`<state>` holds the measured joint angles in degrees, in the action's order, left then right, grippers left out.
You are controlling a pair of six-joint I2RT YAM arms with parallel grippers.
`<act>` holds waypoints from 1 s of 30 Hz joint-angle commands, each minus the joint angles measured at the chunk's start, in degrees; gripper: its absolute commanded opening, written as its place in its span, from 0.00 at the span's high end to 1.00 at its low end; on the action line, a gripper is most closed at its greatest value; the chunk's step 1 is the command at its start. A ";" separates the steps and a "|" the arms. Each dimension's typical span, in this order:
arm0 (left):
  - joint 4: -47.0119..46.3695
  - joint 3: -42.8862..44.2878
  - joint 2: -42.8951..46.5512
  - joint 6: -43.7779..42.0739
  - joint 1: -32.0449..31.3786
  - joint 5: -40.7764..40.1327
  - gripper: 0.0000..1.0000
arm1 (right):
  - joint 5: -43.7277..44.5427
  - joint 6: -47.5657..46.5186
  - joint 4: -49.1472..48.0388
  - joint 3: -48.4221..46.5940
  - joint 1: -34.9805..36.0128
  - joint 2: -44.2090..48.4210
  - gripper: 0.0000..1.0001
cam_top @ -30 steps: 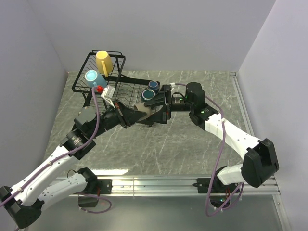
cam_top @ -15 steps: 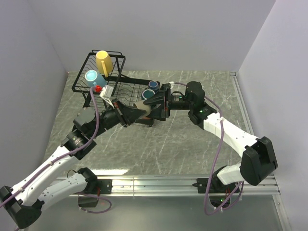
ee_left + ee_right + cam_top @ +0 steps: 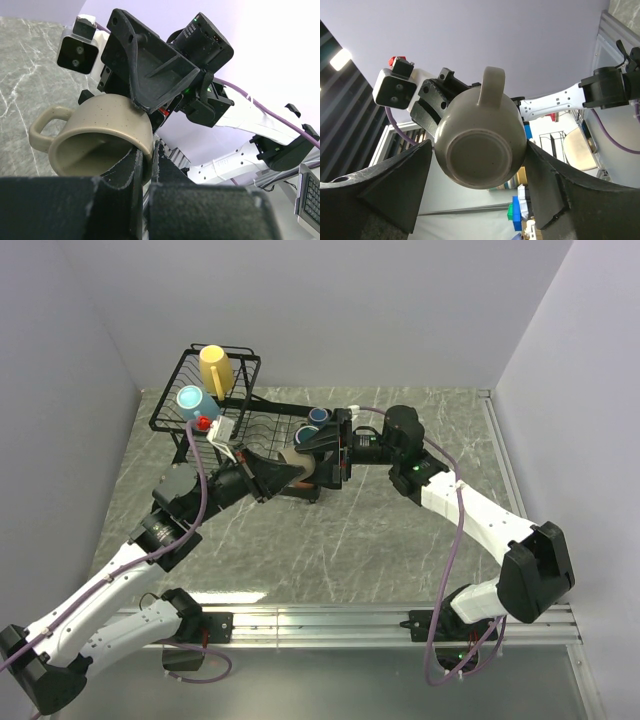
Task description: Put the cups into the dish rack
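Left claw (image 3: 149, 152) is clamped on the rim of the olive-brown mug (image 3: 100, 120), holding it in the air above the bench (image 3: 380, 535), just in front of the dish rack (image 3: 255, 420). My right claw (image 3: 479, 150) is spread wide, its fingers (image 3: 395, 185) flanking the mug body; I cannot tell whether it grips.
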<state>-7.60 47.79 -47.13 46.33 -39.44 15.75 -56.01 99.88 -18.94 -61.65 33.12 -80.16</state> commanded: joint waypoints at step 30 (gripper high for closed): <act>12.69 0.99 4.77 0.17 -0.37 0.25 0.21 | -0.15 -11.89 9.09 -5.41 0.80 1.14 1.00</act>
<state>0.73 47.05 -44.16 46.44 -39.62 15.55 -55.96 91.35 -10.04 -63.77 34.04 -80.60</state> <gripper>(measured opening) 0.768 0.703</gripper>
